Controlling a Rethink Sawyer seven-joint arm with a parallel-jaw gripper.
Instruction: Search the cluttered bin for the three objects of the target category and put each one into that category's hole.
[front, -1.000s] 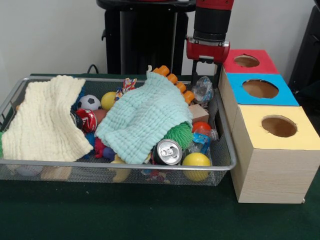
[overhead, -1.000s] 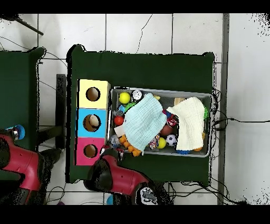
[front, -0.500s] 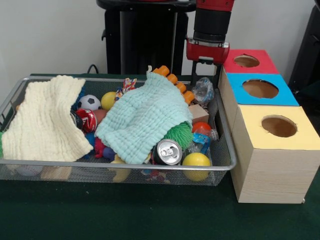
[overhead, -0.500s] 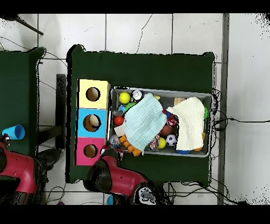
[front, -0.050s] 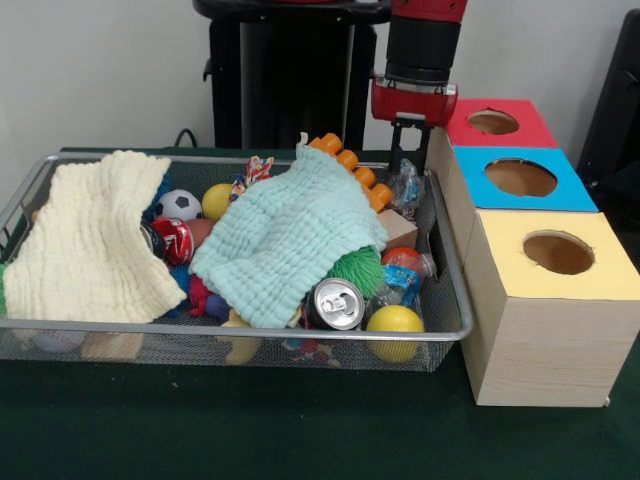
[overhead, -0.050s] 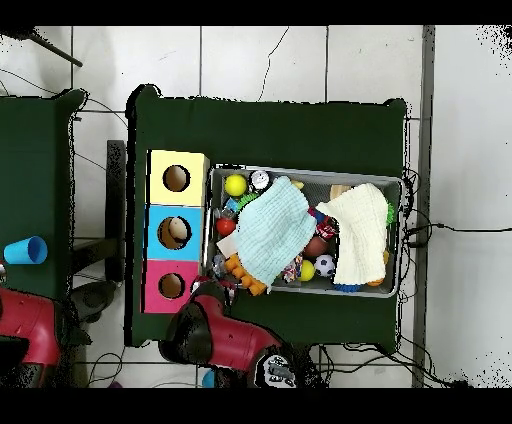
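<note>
My gripper (front, -0.050s: 410, 168) hangs over the far right corner of the wire bin (front, -0.050s: 450, 328), beside the red box (front, -0.050s: 532, 134). Its fingers stand close together around the top of a clear plastic packet (front, -0.050s: 407, 190). In the overhead view the red arm (overhead, -0.050s: 220, 335) covers the gripper. The bin holds a silver can (front, -0.050s: 335, 303), a yellow ball (front, -0.050s: 394, 321), a green spiky ball (front, -0.050s: 360, 268), a row of orange pieces (front, -0.050s: 352, 166), a small football (front, -0.050s: 178, 205) and a wooden block (front, -0.050s: 399, 228). A mint cloth (front, -0.050s: 290, 235) and a cream cloth (front, -0.050s: 95, 240) hide much of the rest.
Three boxes with round holes line the bin's right side: red at the back, blue (front, -0.050s: 577, 196) in the middle, yellow (front, -0.050s: 612, 272) nearest. From above, a blue cup (overhead, -0.050s: 25, 249) and a second red machine (overhead, -0.050s: 25, 335) stand off the table.
The gripper's fingers have come together on the clear plastic packet. From above, the blue cup and the red machine beside the table have shifted.
</note>
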